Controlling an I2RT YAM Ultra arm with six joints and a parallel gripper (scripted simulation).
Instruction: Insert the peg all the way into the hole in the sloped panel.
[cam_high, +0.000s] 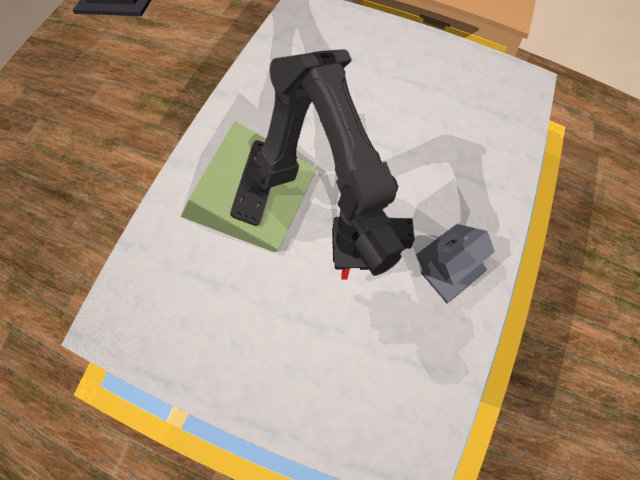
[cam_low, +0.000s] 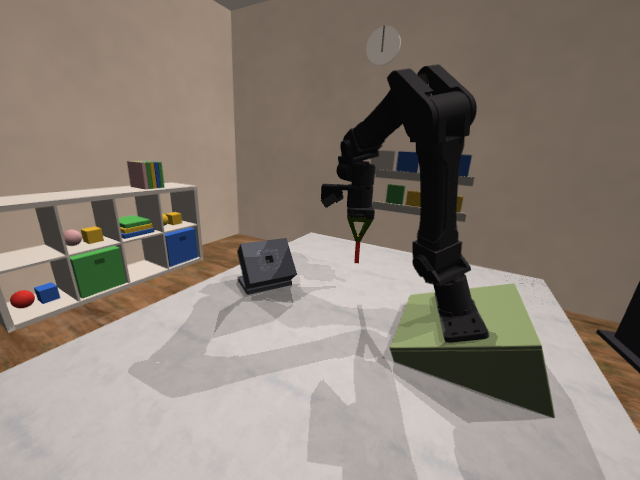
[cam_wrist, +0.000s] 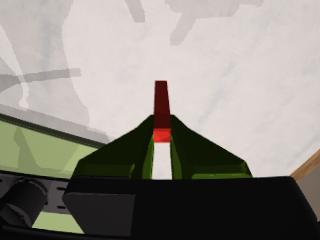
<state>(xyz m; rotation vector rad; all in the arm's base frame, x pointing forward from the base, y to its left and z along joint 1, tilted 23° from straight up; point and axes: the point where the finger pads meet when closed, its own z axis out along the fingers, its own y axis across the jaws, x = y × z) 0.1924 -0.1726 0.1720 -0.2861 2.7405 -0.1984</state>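
Note:
My gripper (cam_low: 357, 238) (cam_wrist: 162, 122) is shut on the red peg (cam_high: 344, 274) (cam_low: 356, 252) (cam_wrist: 160, 104). The green fingers pinch the peg's top end. The peg hangs upright, lifted clear above the white table (cam_high: 248, 330) (cam_low: 155, 413). The grey sloped panel (cam_high: 454, 253) (cam_low: 266, 262) with its small square hole (cam_high: 450, 243) (cam_low: 268, 258) stands on the table a short way from the peg, to the right in the top view and to the left in the exterior view. The panel does not show in the wrist view.
The arm's base stands on a green wedge block (cam_high: 222, 175) (cam_low: 496, 335) (cam_wrist: 34, 150). A shelf unit (cam_low: 98, 248) with coloured boxes stands off the table at the left. The table's yellow edge (cam_high: 547, 170) runs close behind the panel.

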